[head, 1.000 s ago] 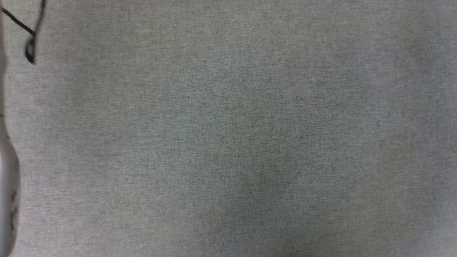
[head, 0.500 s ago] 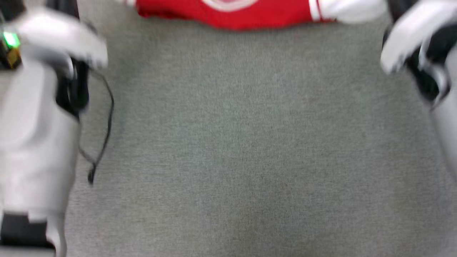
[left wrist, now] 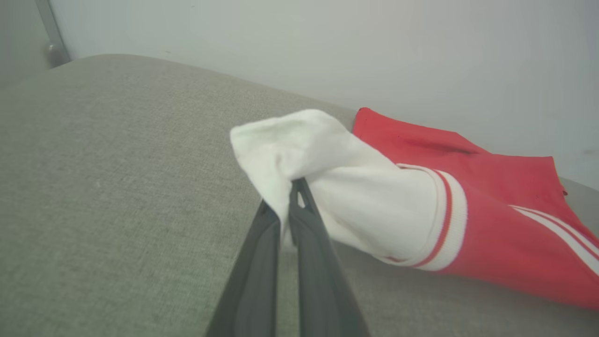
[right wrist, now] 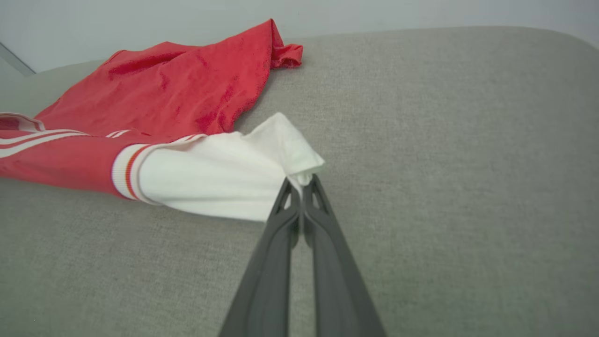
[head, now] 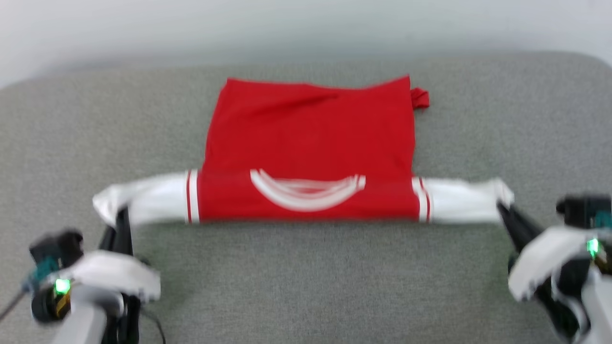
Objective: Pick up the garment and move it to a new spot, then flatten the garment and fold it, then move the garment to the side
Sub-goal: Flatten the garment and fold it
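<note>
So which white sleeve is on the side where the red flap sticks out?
The sleeve in the right gripper: the flap juts from that side's far corner, not the left gripper's side.

One shirt [head: 308,138], red, far centre. Two white sleeves: left sleeve [head: 143,198], right sleeve [head: 459,200]. Two striped bands [head: 192,196], one where each sleeve joins the red body. Two grippers: left gripper [head: 122,212] near left, right gripper [head: 501,206] near right. Two dark fingers [left wrist: 255,271] per gripper. Two green lamps: left lamp [head: 61,285], right lamp [head: 593,247]. One grey padded surface [head: 306,286].
</note>
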You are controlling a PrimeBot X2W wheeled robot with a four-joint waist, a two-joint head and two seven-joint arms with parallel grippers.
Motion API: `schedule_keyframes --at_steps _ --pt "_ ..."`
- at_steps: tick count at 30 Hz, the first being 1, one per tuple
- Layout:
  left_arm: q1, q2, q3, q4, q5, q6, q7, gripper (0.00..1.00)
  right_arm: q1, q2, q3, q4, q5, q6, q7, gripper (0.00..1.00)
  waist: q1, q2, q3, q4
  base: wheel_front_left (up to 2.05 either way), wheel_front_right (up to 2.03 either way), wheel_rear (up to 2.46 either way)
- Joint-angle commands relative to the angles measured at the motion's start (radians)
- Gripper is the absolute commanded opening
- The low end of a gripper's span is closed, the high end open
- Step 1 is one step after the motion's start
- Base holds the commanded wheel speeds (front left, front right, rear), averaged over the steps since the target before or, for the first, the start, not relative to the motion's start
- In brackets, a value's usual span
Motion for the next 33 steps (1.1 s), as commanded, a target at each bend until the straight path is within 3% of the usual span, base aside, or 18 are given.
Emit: schedule_keyframes --at_steps 1,5,16,17,18,20,26,33 --pt "0.065 0.007 0.007 -0.028 -0.007 0.017 0.009 0.0 0.083 0.016 -0.036 -0.034 -0.004 -0.002 0.022 0.0 0.0003 0.0 -0.06 0.005 0.0 0.0 0.0" --pt "0.214 0.011 0.007 -0.091 -0.02 0.048 0.03 0.0 0.258 0.07 -0.117 -0.121 -0.027 -0.002 0.081 0.0 0.0003 0.0 -0.104 0.004 0.0 0.0 0.0" --pt "0.451 0.003 -0.012 -0.201 -0.003 0.107 0.016 0.0 0.56 0.171 -0.223 -0.294 -0.129 -0.002 0.289 0.0 0.0003 0.0 -0.148 0.004 0.0 0.0 0.0" --pt "0.457 0.004 -0.019 -0.211 0.005 0.11 0.017 0.0 0.571 0.182 -0.232 -0.313 -0.135 -0.002 0.311 0.13 0.0003 0.0 -0.142 0.007 0.0 0.0 0.0" --pt "0.458 0.003 -0.023 -0.222 0.008 0.113 0.017 0.0 0.577 0.189 -0.241 -0.332 -0.142 -0.002 0.327 0.38 0.0003 0.0 -0.134 0.011 0.0 0.0 0.0" --pt "0.444 0.005 -0.039 -0.238 0.026 0.115 0.019 0.0 0.568 0.199 -0.259 -0.362 -0.152 -0.002 0.349 1.0 0.0003 0.0 -0.122 0.021 0.0 0.0 0.0" --pt "0.383 0.009 -0.072 -0.296 0.071 0.127 0.023 0.0 0.419 0.2 -0.332 -0.376 -0.155 -0.001 0.345 1.0 0.0003 0.0 -0.081 0.051 0.0 0.0 0.0" --pt "0.294 0.001 -0.104 -0.384 0.122 0.14 0.022 0.0 0.081 0.141 -0.381 -0.166 -0.099 -0.001 0.364 1.0 0.0003 0.0 0.021 0.11 0.0 0.0 0.0"
